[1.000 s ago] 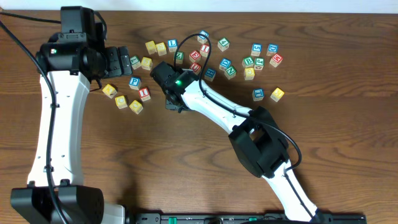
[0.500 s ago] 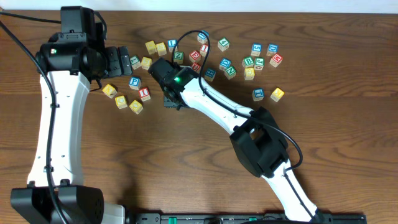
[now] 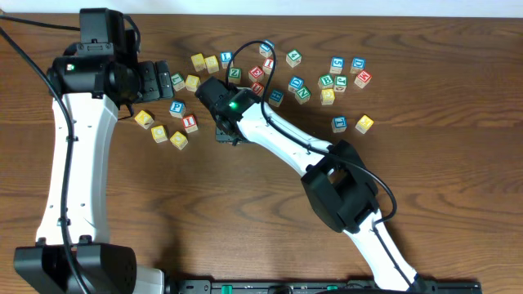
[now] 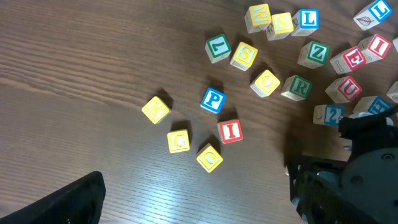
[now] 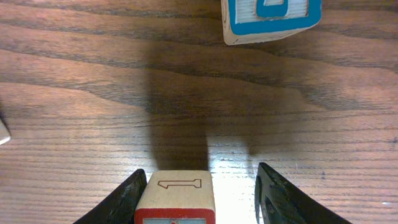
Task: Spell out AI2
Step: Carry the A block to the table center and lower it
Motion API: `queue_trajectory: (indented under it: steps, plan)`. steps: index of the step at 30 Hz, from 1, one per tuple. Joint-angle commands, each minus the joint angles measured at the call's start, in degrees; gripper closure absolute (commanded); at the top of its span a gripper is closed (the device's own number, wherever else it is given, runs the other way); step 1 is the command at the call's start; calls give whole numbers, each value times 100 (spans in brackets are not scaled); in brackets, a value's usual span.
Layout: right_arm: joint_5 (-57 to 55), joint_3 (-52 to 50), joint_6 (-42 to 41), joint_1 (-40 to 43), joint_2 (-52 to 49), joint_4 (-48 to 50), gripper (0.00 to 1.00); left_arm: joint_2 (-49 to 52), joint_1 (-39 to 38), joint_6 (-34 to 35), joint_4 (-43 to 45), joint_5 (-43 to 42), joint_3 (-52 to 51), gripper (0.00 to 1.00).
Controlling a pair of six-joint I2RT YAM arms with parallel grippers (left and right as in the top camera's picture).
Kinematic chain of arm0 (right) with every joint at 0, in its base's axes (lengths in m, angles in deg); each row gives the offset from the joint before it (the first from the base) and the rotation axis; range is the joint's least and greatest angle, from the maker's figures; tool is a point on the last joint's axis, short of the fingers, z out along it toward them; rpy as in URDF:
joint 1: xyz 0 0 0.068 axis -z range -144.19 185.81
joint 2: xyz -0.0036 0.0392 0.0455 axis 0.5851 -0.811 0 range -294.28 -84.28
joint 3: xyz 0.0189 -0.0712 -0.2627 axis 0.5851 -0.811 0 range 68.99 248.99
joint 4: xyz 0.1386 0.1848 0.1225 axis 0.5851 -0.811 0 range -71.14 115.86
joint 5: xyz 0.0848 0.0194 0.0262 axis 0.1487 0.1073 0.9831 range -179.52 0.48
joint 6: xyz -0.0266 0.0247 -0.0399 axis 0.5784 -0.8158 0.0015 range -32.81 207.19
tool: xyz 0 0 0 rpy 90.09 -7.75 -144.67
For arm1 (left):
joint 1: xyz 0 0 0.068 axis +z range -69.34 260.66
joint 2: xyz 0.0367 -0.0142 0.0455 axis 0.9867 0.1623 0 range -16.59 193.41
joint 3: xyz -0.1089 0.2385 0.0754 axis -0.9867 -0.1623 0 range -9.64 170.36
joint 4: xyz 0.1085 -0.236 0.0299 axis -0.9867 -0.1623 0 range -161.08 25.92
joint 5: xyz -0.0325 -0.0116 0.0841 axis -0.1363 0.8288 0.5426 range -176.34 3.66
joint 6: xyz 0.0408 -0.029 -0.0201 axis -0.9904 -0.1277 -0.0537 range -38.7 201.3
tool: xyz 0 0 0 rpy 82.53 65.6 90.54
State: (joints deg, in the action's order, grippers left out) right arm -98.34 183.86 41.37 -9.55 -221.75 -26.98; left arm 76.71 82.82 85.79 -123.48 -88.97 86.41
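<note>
Right wrist: block sits between parted jaws

Right gripper stands parted around a red-framed block, its letter unseen. Red I block and blue 2 block lie on the table. Left gripper: jaws wide open, empty.

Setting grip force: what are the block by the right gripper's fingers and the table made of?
Block: seemingly unfinished pale wood, matte, faint grain on its side, red painted edge. Table: dark wood or wood-look laminate; streaky grain, slight glare.
</note>
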Motion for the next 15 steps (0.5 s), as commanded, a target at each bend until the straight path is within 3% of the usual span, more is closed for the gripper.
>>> queue_trajectory:
  steps: [1, 15]
  plan:
    - [-15, -70, 46, -72, -240, -9, 49, 31, 15, 31, -13, 55, 125, 2]
    - [39, -33, 50, -42, -306, 103, 50, 31, 13, 31, -13, 55, 125, 2]
